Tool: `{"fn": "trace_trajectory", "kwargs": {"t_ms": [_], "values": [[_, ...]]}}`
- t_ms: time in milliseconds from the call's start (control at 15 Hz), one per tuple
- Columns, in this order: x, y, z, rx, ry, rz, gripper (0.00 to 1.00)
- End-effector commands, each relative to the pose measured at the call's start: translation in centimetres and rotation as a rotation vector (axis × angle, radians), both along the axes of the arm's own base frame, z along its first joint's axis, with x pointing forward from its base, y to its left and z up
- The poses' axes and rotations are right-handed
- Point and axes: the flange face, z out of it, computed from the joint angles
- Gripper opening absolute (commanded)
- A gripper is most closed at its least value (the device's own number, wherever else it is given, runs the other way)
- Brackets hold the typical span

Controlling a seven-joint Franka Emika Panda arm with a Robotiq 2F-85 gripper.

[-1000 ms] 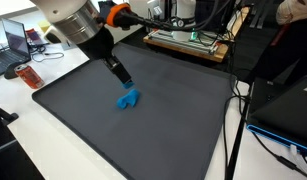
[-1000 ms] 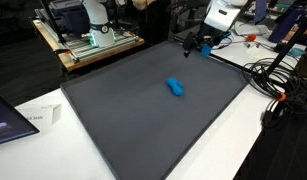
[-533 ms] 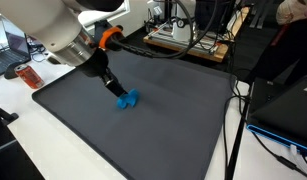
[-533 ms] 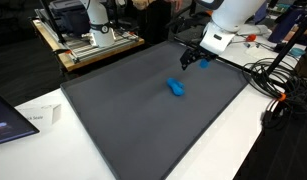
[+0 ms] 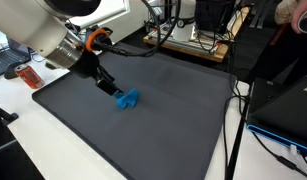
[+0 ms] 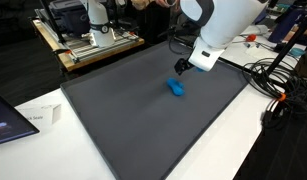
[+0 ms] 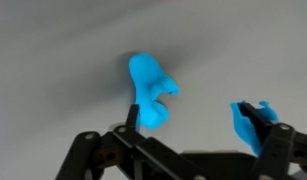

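The gripper (image 5: 106, 85) hangs well above the dark grey mat (image 5: 183, 115) with its jaws spread wide and blue putty stuck to one finger. Below the gripper, at about 4 o'clock in an exterior view, lies a small lump of blue putty, flat on the mat and near the mat's middle. In an exterior view from the opposite side, the gripper (image 6: 180, 68) stands at about 12 o'clock of the lump of blue putty, well above it, clear of the mat (image 6: 113, 115).

In the wrist view the gripper (image 7: 196, 110) comes in from 6 o'clock. The lump of blue putty sits toward 11 o'clock, in front of the finger on that side rather than in the gap. That finger does not touch it.

A bundle of cables (image 6: 278, 85) lies on the white table (image 6: 233, 160) off the mat's 3 o'clock edge.
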Motion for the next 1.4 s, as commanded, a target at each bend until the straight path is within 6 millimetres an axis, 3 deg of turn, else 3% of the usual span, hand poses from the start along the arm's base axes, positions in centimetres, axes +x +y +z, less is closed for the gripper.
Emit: {"fn": "trace_trajectory", "kwargs": {"t_ms": [0, 1067, 1333], "values": [[0.6, -1.9, 0.0, 0.072, -0.019, -0.012, 1.00], [0.2, -9.2, -2.5, 0.337, -0.138, -0.046, 1.00], [-0.8, -9.7, -2.8, 0.340, -0.138, 0.026, 1.00]]}}
